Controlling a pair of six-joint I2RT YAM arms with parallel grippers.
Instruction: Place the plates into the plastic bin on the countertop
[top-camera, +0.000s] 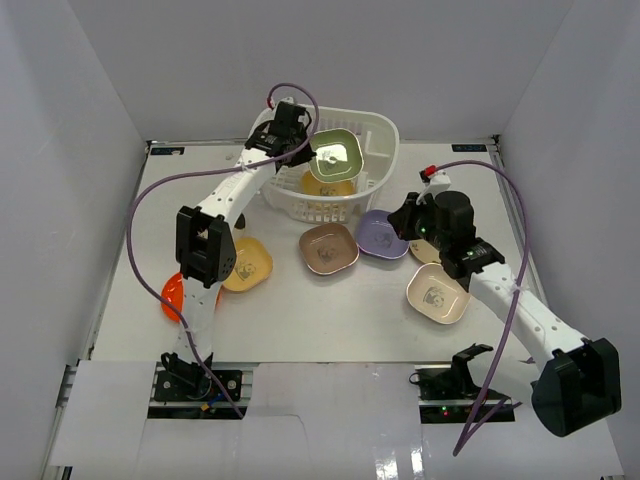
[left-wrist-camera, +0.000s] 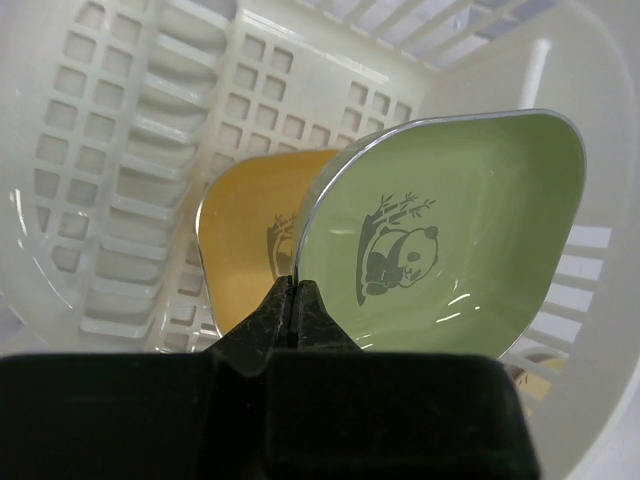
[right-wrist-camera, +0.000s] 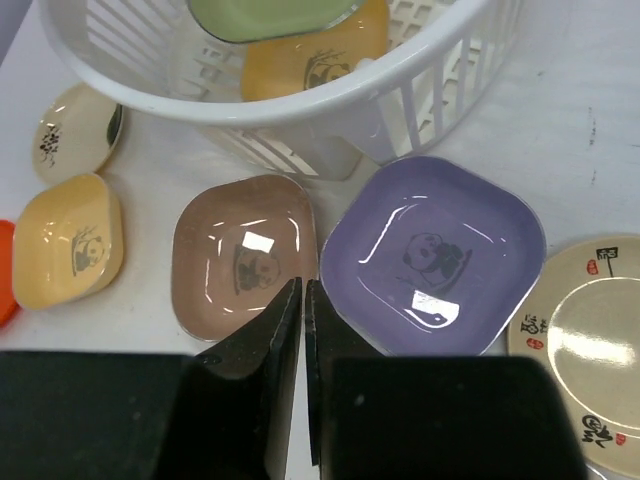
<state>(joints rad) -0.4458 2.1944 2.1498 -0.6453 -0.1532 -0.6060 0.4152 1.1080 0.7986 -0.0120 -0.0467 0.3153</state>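
The left claw (left-wrist-camera: 294, 285) is clenched on the rim of the green plate (left-wrist-camera: 450, 250), pinching it at the edge so the dish hangs tilted on its side. That looks meant to let it slip down into the plastic bin (top-camera: 378, 126), which sits at 12 o'clock on the worktop (top-camera: 300, 320). The plate is already inside the bin's walls but not yet let go.

The bin holds one other dish, a yellow-orange plate (left-wrist-camera: 240, 235), lying on the bin's floor below the green one.

The right claw (right-wrist-camera: 301, 290) is closed to a thin slit, grasping nothing. It hovers over the seam between the mauve-brown plate (right-wrist-camera: 240, 255) and the lavender plate (right-wrist-camera: 435, 250), at the bin's 6 and 5 o'clock, probably lining up on a rim.

Outside the bin:
- a pale yellow plate (top-camera: 248, 263) at 8 o'clock
- an orange-red plate (top-camera: 172, 292) at 8 o'clock
- a cream plate (top-camera: 436, 294) at 4 o'clock
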